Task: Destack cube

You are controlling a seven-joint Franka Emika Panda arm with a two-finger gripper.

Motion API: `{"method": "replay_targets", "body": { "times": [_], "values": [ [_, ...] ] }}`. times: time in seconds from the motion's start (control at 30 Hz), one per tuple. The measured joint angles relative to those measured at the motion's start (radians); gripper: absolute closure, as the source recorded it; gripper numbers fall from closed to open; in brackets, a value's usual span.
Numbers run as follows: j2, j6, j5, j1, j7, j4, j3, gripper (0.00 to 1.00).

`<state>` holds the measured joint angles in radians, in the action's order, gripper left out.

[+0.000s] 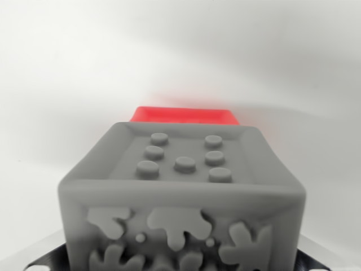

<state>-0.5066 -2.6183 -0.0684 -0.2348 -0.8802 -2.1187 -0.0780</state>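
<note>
A grey cube (pixel 183 192) fills the lower middle of the wrist view, very close to the camera. Its upper face carries several round studs and its near face has raised splash shapes. Behind it, only the top edge of a red cube (pixel 185 115) shows; the rest is hidden. My gripper (pixel 180 264) holds the grey cube between its jaws. Only dark and silver bits of the fingers (pixel 39 257) peek out at the bottom corners, tight against the cube's two sides.
A plain white surface and white backdrop (pixel 180 51) surround the cubes.
</note>
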Motion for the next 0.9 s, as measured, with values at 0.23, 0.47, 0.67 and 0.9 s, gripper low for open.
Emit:
{"method": "replay_targets", "body": {
  "times": [0.23,0.47,0.67,0.9],
  "values": [
    [0.001,0.001,0.0,0.0,0.0,0.0,0.0,1.0],
    [0.012,0.008,0.0,0.0,0.0,-0.001,0.0,1.0],
    [0.026,0.021,0.0,0.0,0.001,-0.003,0.0,1.0],
    [0.051,0.042,0.002,0.0,0.002,-0.005,-0.002,1.0]
  ]
}}
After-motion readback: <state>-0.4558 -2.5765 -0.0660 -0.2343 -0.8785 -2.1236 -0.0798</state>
